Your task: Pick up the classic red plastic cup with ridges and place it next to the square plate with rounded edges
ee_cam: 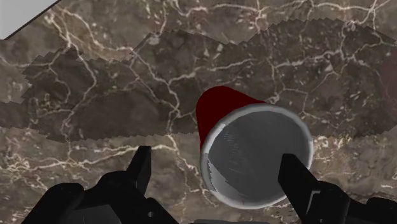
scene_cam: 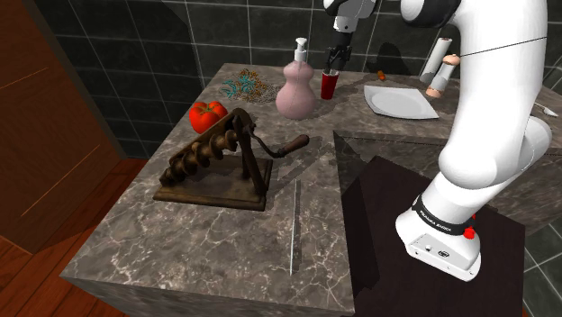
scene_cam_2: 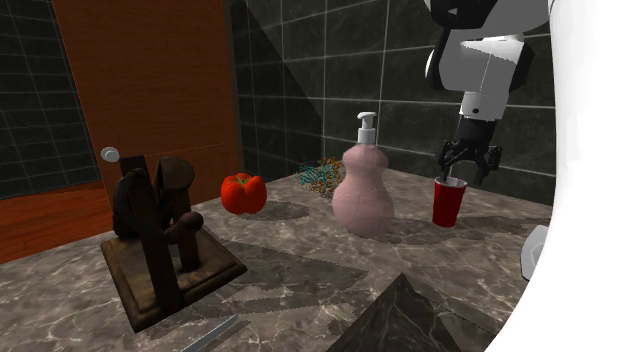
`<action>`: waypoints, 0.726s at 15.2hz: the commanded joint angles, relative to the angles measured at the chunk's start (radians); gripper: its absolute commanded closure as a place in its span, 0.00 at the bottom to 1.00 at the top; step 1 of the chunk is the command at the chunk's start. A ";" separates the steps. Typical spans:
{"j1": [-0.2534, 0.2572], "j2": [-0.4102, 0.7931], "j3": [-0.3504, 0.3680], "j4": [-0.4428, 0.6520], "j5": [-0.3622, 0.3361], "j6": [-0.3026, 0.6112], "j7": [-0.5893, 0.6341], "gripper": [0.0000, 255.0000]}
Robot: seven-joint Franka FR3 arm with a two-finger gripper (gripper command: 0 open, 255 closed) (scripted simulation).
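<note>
The work area is a dark brown marble-patterned desk [scene_cam: 207,248] set against a dark green tiled wall [scene_cam: 135,54], with a reddish wooden panel [scene_cam: 36,135] at the shoulder view's left. The only writing is white lettering on the black band at the base of the white arm [scene_cam: 437,219], and it cannot be read. The red ridged cup with a white rim [scene_cam: 330,86] stands upright on the desk, just beside the pink gourd-shaped pump bottle with a white dispenser head [scene_cam: 296,90] and apart from the white square plate with rounded edges [scene_cam: 401,102]. In the shoulder view it stands between those two. In the wrist view the cup [ee_cam: 254,159] shows a plain grey interior down to its bottom. The bottle is opaque, so its contents cannot be determined. The plate's surface is bare white. The black end effector [scene_cam_2: 468,172] hangs directly above the cup's rim with its fingers apart, one out beside the cup and the other over the cup mouth, gripping nothing. Further along the desk stand a red tomato [scene_cam: 207,115] and a dark brown auger-like hand tool on a flat base [scene_cam: 221,162].
</note>
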 commanded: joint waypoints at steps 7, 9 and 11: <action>-0.013 -0.014 -0.007 0.106 -0.010 -0.118 0.011 0.00; -0.013 -0.014 -0.007 0.106 -0.010 -0.118 0.011 0.00; -0.013 -0.014 -0.007 0.106 -0.010 -0.118 0.011 0.00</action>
